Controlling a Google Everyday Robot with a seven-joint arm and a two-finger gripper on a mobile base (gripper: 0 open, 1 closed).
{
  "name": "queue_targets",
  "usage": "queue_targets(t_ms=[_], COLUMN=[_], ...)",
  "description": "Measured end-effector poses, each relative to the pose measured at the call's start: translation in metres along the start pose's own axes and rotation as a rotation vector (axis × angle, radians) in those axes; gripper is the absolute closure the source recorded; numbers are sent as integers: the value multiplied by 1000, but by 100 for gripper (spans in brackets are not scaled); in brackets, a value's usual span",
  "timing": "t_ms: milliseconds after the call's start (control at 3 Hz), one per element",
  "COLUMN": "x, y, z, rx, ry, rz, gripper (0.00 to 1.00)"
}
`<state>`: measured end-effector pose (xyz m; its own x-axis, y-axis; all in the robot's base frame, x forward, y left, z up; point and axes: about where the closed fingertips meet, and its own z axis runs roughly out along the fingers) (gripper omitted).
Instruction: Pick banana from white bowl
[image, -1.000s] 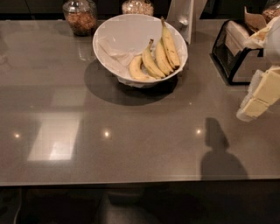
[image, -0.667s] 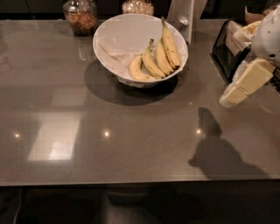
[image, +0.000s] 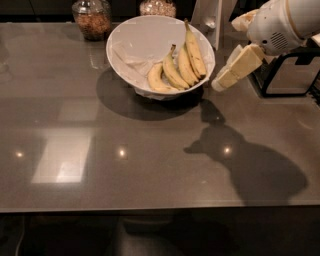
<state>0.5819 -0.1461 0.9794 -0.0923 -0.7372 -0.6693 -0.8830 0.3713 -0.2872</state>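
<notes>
The white bowl stands on the grey table at the back centre. Inside, on its right side, lie several yellow bananas. The banana is the longest and straightest one, rightmost, with its stem pointing up toward the far rim. Shorter curved bananas lie to its left. My gripper hangs from the white arm at the right, just right of the bowl's rim and above the table. It holds nothing.
Two glass jars stand behind the bowl. A black wire rack stands at the right edge, behind my arm. A white stand is behind the bowl. The arm's shadow falls on the table in front right.
My gripper has moved left and toward the back, from the table's right edge to just beside the bowl's right rim. The bowl and bananas have not moved.
</notes>
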Motion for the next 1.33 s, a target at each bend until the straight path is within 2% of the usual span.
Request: queue_targets(t_ms=[333,667,1000,1333], x=[-31,-32,-40,-57], y=[-18,-18,-25,-43], z=[29,30,41,68], rx=[-17,-15,36,114], ry=[-67,-68,-104,-171], rz=[8,8,16,54], gripper=[0,0,0,0])
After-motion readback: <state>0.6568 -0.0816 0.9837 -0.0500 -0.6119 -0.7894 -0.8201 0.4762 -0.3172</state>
